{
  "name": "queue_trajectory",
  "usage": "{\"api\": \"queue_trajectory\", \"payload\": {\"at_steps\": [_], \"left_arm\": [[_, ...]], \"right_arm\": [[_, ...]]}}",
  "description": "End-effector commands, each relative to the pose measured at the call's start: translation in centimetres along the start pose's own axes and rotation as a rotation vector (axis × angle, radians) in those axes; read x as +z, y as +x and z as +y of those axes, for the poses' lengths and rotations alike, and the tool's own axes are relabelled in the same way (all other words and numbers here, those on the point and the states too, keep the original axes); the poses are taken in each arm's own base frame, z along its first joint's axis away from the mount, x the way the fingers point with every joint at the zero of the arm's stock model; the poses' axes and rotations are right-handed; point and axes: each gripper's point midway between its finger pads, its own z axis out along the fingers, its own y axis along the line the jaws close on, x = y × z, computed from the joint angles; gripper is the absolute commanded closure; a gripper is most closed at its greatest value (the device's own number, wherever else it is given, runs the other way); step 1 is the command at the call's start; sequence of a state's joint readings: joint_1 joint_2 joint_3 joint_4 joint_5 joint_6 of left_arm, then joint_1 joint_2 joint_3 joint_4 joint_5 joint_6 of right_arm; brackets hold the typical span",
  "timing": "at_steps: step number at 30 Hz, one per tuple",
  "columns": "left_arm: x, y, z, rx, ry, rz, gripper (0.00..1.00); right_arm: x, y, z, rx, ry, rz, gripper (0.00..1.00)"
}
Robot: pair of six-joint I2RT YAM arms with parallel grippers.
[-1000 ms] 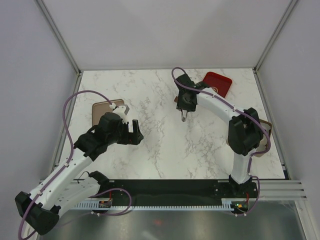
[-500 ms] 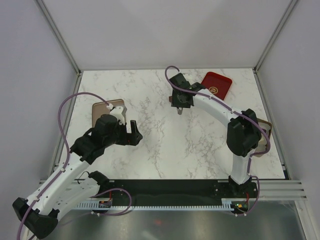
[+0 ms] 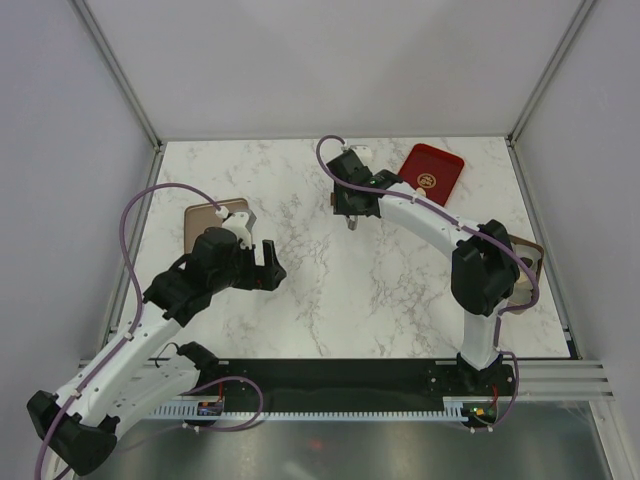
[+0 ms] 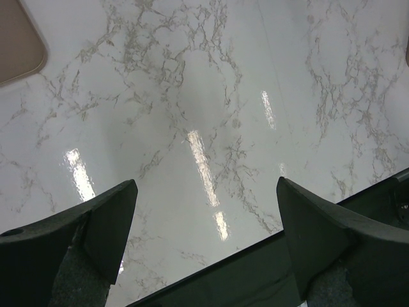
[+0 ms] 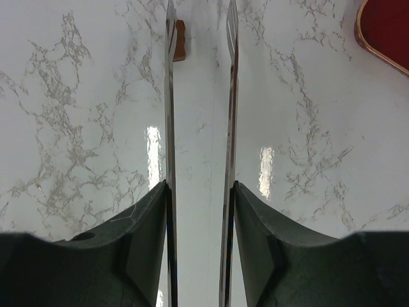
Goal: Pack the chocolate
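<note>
Right wrist view: right gripper (image 5: 200,19) holding metal tongs, their blades parted by a narrow gap with nothing between them, poised over the marble table (image 5: 77,128), one small brown chocolate (image 5: 179,39) lying just inside the blade on the picture's left, red tray (image 5: 390,32) well off to the other side. Seemingly the approach to a pick; calls for a slight sideways shift to centre the lump, then lowering and a gentle close. Left gripper (image 4: 204,243) jaws wide apart and empty, near the tan box (image 4: 19,38).

Both our arms wear white shells over the links and bulky black housings at the joints, the left arm (image 3: 120,350) and the right arm (image 3: 430,212) alike. A purple cable (image 3: 165,186) loops along each. Our left pincer (image 4: 204,217) has broad dark fingers; our right pincer (image 5: 199,64) has them too and holds tongs with thin, shiny metal blades.
</note>
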State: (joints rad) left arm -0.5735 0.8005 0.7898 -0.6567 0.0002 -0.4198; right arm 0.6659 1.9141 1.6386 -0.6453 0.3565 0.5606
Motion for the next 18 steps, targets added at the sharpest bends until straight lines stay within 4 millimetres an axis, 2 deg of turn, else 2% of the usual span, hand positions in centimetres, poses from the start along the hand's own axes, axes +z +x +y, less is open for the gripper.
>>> {"api": "queue_trajectory", "payload": {"at_steps": [1, 10, 18], "left_arm": [[0.1, -0.9, -0.1, 0.036, 0.006, -0.039, 0.02], [0.3, -0.8, 0.0, 0.037, -0.002, -0.032, 0.02], [0.3, -0.8, 0.0, 0.036, 0.000, -0.032, 0.02]], "right_arm": [[-0.9, -1.9, 1.6, 0.014, -0.062, -0.068, 0.49], [0.1, 0.1, 2.8, -0.004, -0.082, -0.024, 0.49], [1.5, 2.1, 2.7, -0.035, -0.046, 0.016, 0.50]]}}
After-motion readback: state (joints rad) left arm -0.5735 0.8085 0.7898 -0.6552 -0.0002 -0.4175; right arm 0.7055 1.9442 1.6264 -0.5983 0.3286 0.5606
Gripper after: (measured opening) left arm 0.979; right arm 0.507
